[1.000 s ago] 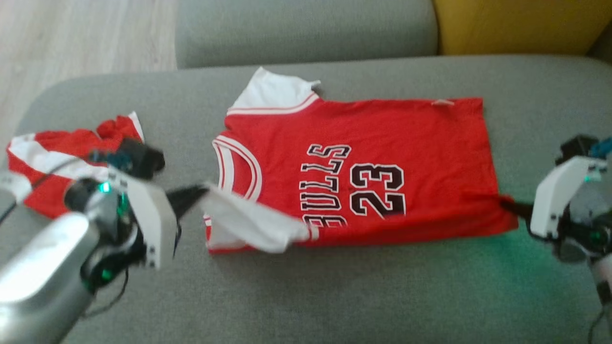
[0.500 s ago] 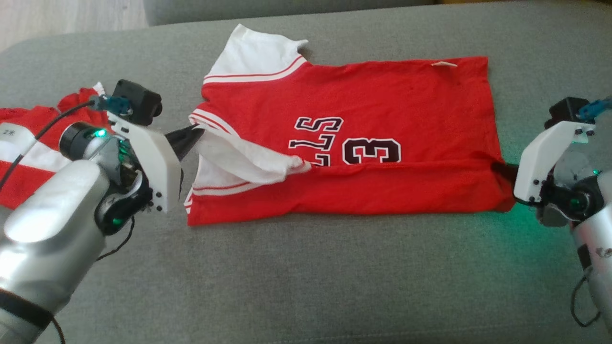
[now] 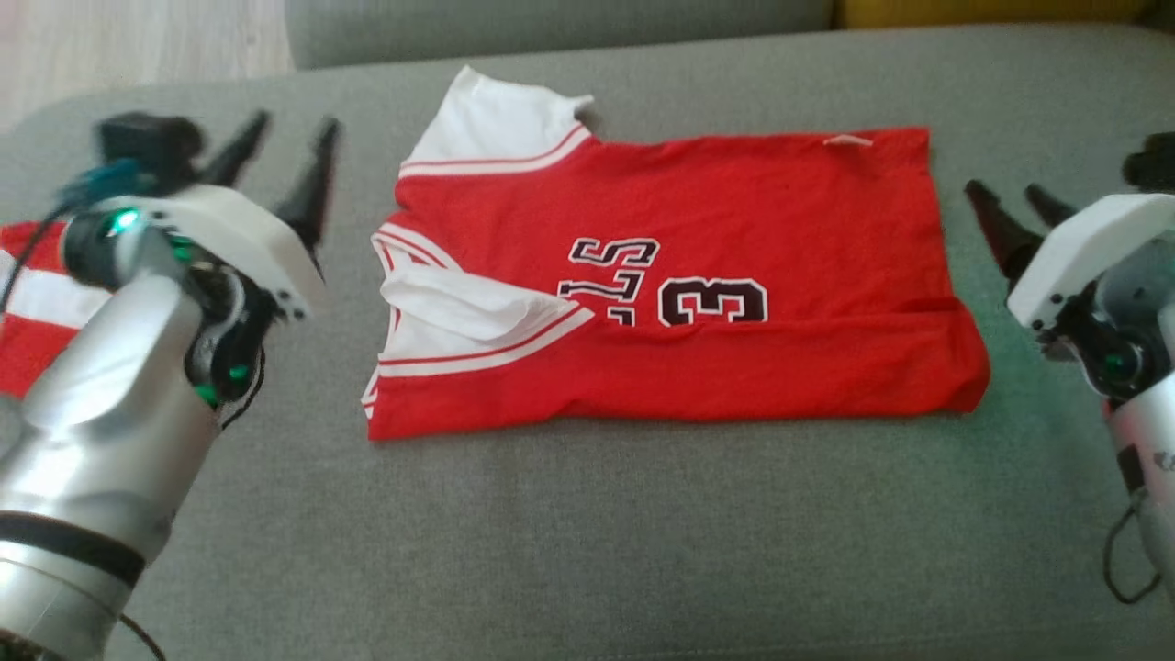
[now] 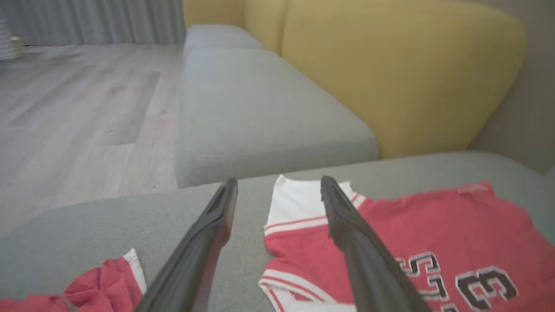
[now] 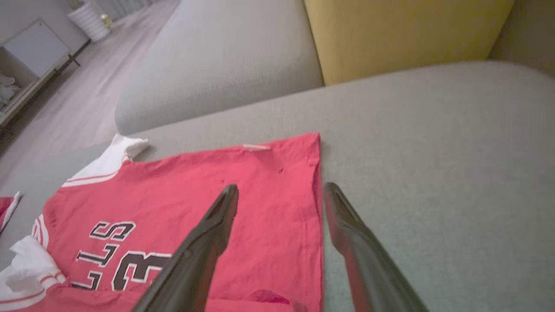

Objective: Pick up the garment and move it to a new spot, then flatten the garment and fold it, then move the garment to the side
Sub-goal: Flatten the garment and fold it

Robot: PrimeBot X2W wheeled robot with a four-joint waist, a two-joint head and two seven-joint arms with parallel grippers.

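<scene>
Head view: the red short-sleeved jersey with white sleeves and black "23" print [image 3: 698, 211] lay flat on the grey fabric sofa cushion [image 3: 587, 532], between the two arms. Its near long edge was folded up over the lower half of the print. It looked light, limp and non-fragile, and likely to slide on itself. I'd pinch it at two points, at the corners of the fold or the far edge, not mid-panel.
The left gripper [image 3: 294, 124] was spread wide and empty, beside the collar end and clear of the cloth. The right gripper [image 3: 1002, 191] was parted and empty, just off the hem end. A crumpled red-and-white cloth [image 3: 37, 312] sat at far left.

Left wrist view: the left gripper [image 4: 279, 181] gaped wide with nothing between its fingers. The jersey [image 4: 433, 234] lay below it.

Right wrist view: the right gripper [image 5: 281, 188] was equally wide over the jersey [image 5: 195, 186] hem edge, with no fabric pinched.
</scene>
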